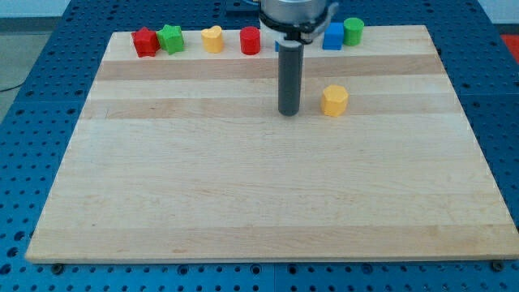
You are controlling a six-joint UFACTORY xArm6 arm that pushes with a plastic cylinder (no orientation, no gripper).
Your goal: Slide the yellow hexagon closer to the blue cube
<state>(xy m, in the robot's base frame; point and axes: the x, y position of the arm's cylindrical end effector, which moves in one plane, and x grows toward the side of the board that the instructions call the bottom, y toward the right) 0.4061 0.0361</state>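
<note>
The yellow hexagon (334, 100) sits on the table (243, 195), just to the view's right of my tip (289, 113), not touching it. The blue cube (333, 36) lies toward the view's top from my tip, beside a green cylinder (353, 31). There is no gripper.

my tip (289, 113) sits just left of the yellow hexagon (334, 100) — blue cube (333, 36) above.
</note>
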